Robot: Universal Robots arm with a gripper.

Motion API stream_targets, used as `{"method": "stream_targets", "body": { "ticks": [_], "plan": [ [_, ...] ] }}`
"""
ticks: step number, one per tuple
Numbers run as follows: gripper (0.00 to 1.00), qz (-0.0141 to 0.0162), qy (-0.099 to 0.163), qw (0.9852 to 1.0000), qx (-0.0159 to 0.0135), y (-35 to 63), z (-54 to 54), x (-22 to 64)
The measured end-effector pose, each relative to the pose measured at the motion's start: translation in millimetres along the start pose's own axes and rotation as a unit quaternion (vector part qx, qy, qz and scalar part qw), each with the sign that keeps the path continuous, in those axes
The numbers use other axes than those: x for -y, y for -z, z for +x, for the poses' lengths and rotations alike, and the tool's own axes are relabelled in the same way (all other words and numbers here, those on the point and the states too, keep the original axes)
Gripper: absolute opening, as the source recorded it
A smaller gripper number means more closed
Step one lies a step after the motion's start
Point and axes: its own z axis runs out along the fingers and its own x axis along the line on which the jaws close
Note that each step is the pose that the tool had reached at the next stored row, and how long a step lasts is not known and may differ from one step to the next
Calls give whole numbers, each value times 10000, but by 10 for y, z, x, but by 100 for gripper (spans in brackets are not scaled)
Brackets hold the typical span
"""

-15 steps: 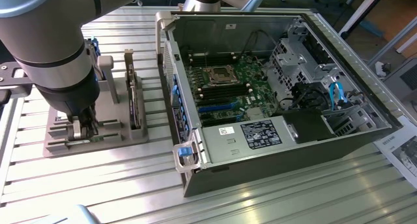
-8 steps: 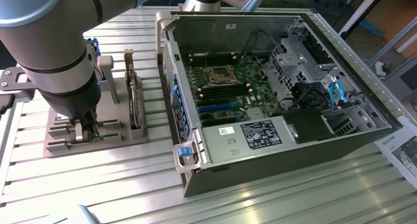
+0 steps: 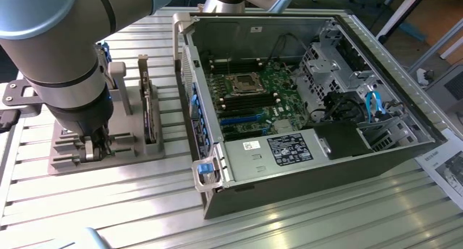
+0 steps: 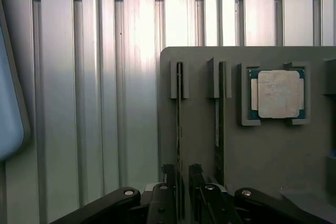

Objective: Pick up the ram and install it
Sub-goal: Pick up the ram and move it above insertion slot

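ram [image 4: 179,129] on edge in the outermost slot of the grey holder [image 4: 262,156], its twin [image 4: 219,129] in the slot just beside it and the silver processor chip [image 4: 276,94] further along. gripper [image 4: 181,178] part open, straddling one end of the ram, gripping nothing yet. to grip well: centre the ram in the gap, stay square to its flat faces, close slowly and evenly so it neither tilts nor binds in the slot.
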Motion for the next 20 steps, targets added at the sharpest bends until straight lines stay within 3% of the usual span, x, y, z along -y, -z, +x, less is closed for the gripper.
{"method": "stream_targets", "body": {
  "ticks": [14, 20],
  "plan": [
    [25, -1, 1, 10000, 0, -25, -34, 0],
    [25, 0, 0, 10000, 0, -104, -33, 2]
  ]
}}
